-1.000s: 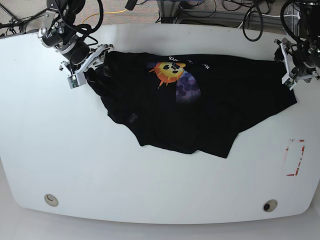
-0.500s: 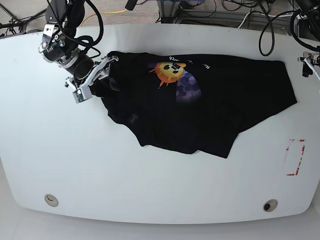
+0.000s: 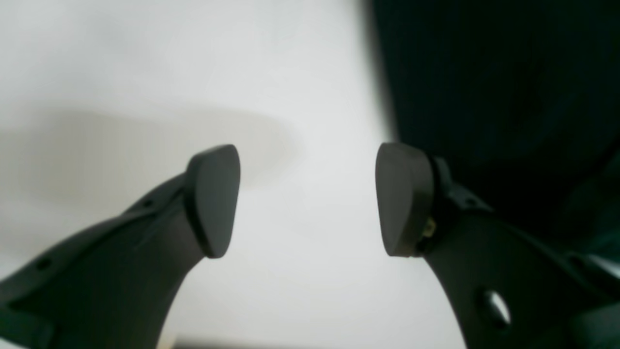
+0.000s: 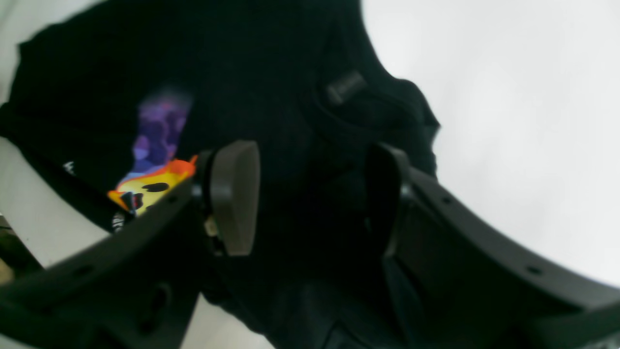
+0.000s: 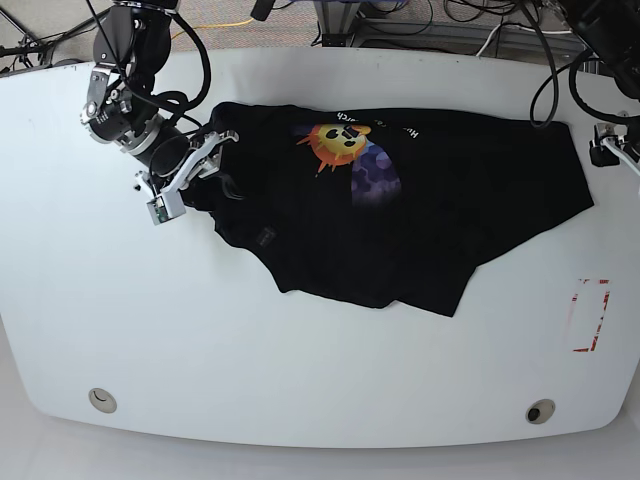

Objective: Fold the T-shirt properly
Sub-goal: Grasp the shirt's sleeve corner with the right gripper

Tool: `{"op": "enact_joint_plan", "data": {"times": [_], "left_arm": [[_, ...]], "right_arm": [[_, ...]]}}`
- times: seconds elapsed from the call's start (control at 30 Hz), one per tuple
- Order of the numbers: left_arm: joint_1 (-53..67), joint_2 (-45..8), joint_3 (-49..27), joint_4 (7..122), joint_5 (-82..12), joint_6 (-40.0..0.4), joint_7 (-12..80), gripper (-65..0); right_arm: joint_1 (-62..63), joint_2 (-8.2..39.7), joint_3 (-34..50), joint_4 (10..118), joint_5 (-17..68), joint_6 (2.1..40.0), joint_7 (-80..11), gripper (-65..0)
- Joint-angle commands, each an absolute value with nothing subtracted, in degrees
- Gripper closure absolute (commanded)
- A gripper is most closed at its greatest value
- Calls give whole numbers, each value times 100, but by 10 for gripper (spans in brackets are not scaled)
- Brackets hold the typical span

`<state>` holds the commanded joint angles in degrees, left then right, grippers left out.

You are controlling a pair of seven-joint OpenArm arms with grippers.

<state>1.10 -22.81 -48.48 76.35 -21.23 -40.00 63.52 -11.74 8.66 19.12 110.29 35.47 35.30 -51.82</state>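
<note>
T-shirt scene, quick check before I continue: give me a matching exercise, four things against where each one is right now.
Things:
1. T-shirt
2. right gripper
3. left gripper
4. sun print

Places:
A. open over bare white table, beside the shirt's edge
B. open at the shirt's bunched end
C. on the shirt's far part, facing up
D. spread flat across the table's far half

Pairs: 1-D, 2-B, 3-A, 4-C

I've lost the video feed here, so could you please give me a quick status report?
Left tool open, over bare table beside the shirt edge. Right tool open above the T-shirt, gripping nothing. Shirt unfolded, print up. Nothing in the way.
</note>
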Motion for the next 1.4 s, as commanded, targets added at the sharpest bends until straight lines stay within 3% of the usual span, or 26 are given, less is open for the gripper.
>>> {"op": "enact_joint_plan", "data": {"times": [0.3, 0.73, 0.93, 1.07, 1.2, 1.27, 1.4], "left_arm": [[-110, -2273, -4593, 6879, -2149, -4000, 6132, -408], [-497, -1982, -4180, 6651, -2132, -4000, 6097, -408], [-611, -1807, -4127, 6651, -2123, -4000, 6097, -406], [-611, -1798, -4136, 6651, -2132, -4000, 6088, -292], [-576, -1798, -4127, 6651, -2123, -4000, 5807, -100], [-558, -1798, -4127, 6651, -2123, -4000, 5692, -54], [-558, -1807, -4127, 6651, -2123, -4000, 5666, -43]], "right_arm": [[-1130, 901, 1895, 11029, 3055, 3538, -5182, -336], [-752, 919, 1895, 11002, 2958, 3547, -5182, -336], [-330, 919, 1877, 10387, 2958, 3547, -5182, -336], [207, 927, 1648, 9754, 2949, 3547, -5182, -336], [884, 989, 1174, 9015, 2949, 3547, -5165, -336], [1262, 989, 910, 8576, 2949, 3547, -5156, -336], [1938, 989, 470, 7662, 2949, 3547, -5112, -336]]}}
